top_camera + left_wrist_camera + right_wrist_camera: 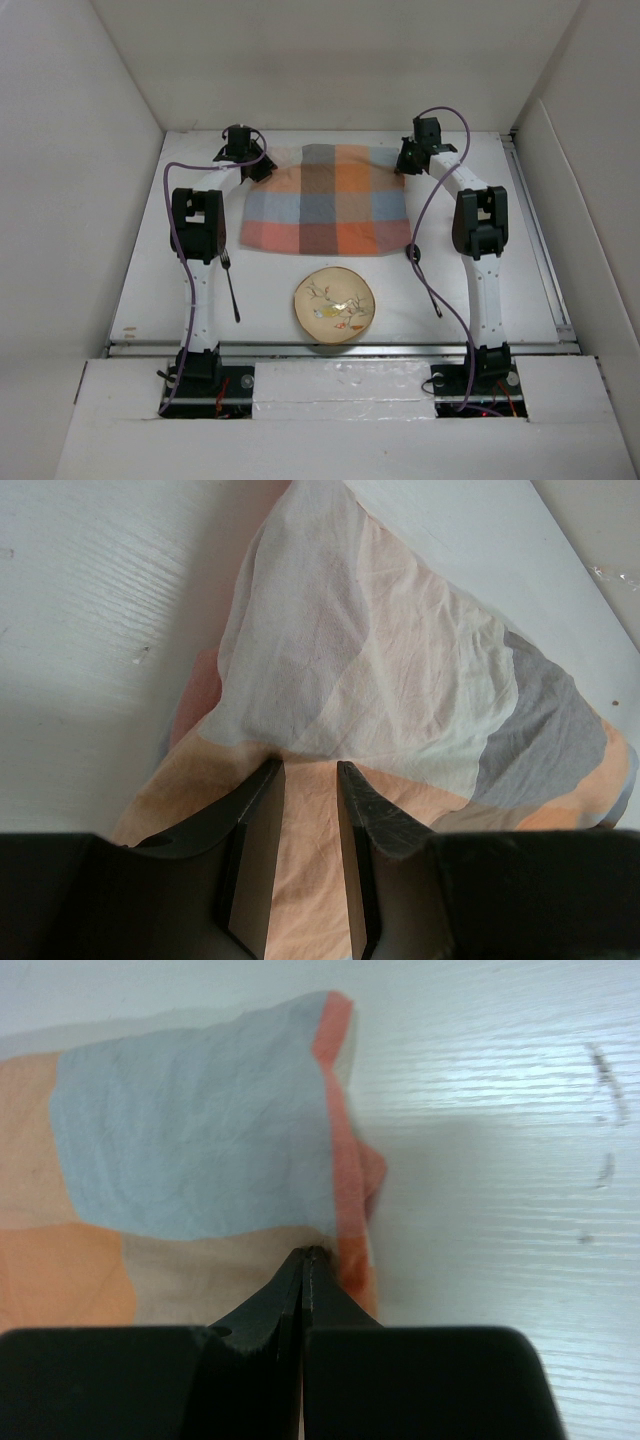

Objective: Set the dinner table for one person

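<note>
The orange-and-blue-grey checked cloth point(325, 200) lies spread at the far middle of the white dinner table point(520, 280). My left gripper point(258, 168) is at the cloth's far left corner. In the left wrist view its jaws point(310, 767) stand open, with a lifted, folded part of the cloth point(380, 660) between and ahead of them. My right gripper point(405, 160) is at the far right corner. In the right wrist view it point(305, 1253) is shut on the cloth's edge point(190, 1140), beside the orange border.
A cream plate point(334, 304) with a painted pattern sits near the front middle. A dark fork point(231, 290) lies by the left arm and a dark spoon point(425, 280) by the right arm. White walls enclose the table on three sides.
</note>
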Robot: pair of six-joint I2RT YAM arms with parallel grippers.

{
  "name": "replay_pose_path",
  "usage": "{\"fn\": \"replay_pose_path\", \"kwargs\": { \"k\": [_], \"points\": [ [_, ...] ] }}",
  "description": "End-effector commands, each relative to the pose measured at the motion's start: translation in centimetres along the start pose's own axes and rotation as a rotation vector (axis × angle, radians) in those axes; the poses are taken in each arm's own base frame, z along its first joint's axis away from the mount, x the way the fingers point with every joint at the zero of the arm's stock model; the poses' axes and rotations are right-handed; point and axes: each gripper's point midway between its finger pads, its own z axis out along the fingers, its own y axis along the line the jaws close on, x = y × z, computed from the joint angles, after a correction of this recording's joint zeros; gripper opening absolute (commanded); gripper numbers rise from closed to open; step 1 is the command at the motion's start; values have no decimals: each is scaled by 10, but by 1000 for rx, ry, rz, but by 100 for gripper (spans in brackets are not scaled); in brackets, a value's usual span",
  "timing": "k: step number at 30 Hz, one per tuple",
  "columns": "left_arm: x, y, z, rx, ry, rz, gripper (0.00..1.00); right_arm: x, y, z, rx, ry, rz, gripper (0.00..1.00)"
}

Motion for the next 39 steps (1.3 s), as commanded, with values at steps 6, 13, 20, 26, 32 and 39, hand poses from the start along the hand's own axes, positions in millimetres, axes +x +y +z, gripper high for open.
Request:
{"fn": "replay_pose_path", "kwargs": {
  "k": [6,13,20,26,32,39],
  "points": [
    [-35,-34,-40,73,-115,22,26,-31,15,-22,-88,-70,5,0],
    [-76,-114,-135,326,-295,49,26,-88,62,-116,-215,-246,-75,0],
    [-68,-222,-292,577,-500,208,10,-42,112,-239,-389,-346,-136,0],
    [27,-199,-353,624,-442,230,0,104,106,-301,-508,-281,-74,0],
    [105,-108,-360,556,-268,258,0,204,77,-335,-513,-133,-56,41],
    [135,-55,-389,489,-230,384,20,280,63,-332,-569,104,-53,56]
  ]
}}
